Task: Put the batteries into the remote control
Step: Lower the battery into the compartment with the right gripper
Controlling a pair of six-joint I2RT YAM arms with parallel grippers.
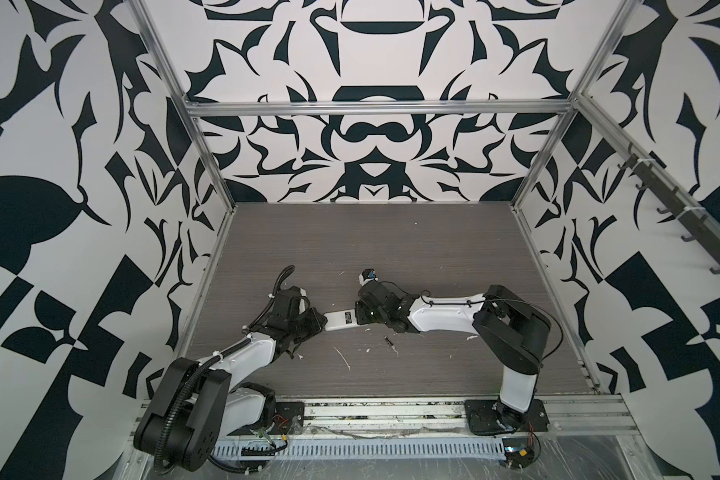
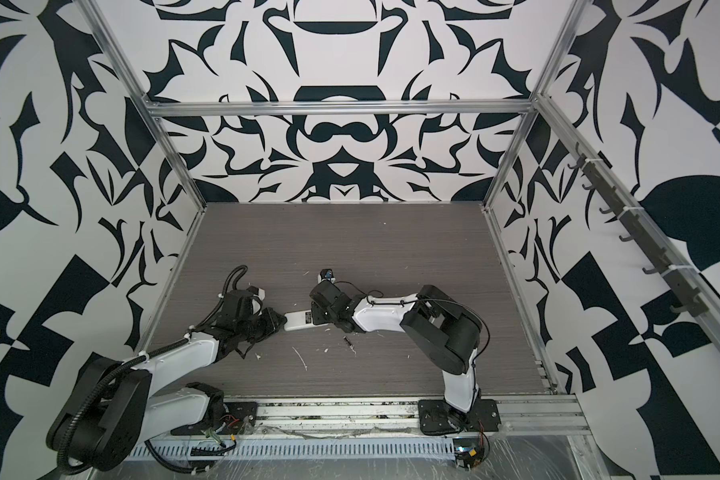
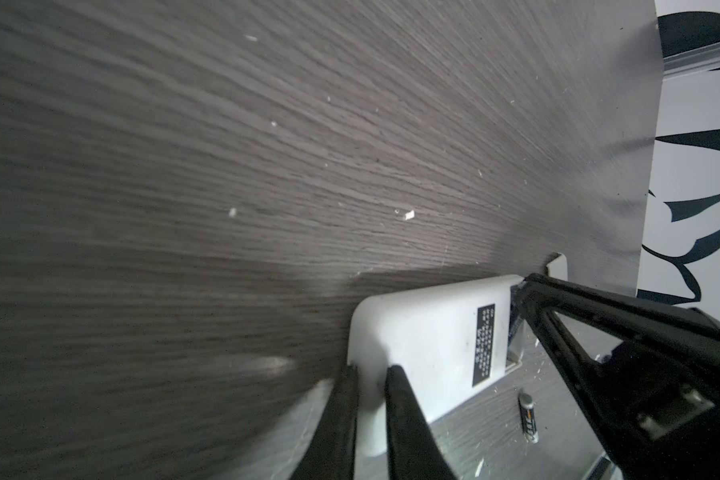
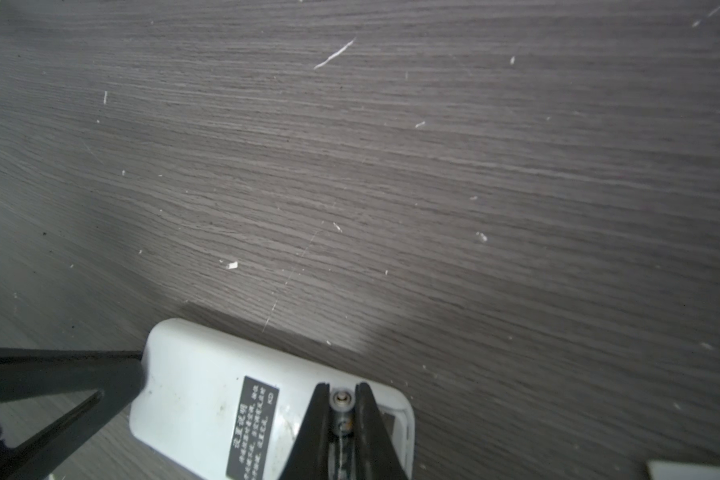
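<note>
The remote control (image 1: pixel 341 321) (image 2: pixel 298 321) lies white back up, its black label (image 4: pixel 252 432) showing, between my two grippers. My left gripper (image 3: pixel 373 370) (image 1: pixel 322 323) is shut on the remote's end (image 3: pixel 425 332), one finger on either side of its edge. At the other end, my right gripper (image 4: pixel 341 388) (image 1: pixel 361 313) is shut on one of the batteries (image 4: pixel 341 401). It holds that battery tip forward over the open compartment (image 4: pixel 393 419). A second battery (image 1: pixel 389 341) (image 2: pixel 348 342) (image 3: pixel 528 417) lies loose on the table near the remote.
A small white cover plate (image 3: pixel 560 266) (image 4: pixel 691 469) lies on the dark wood table (image 1: pixel 391 249) just beyond the remote's open end. White flecks and scraps (image 1: pixel 344 358) are scattered on the table in front of the remote. Metal frame rails (image 1: pixel 553 266) border the table.
</note>
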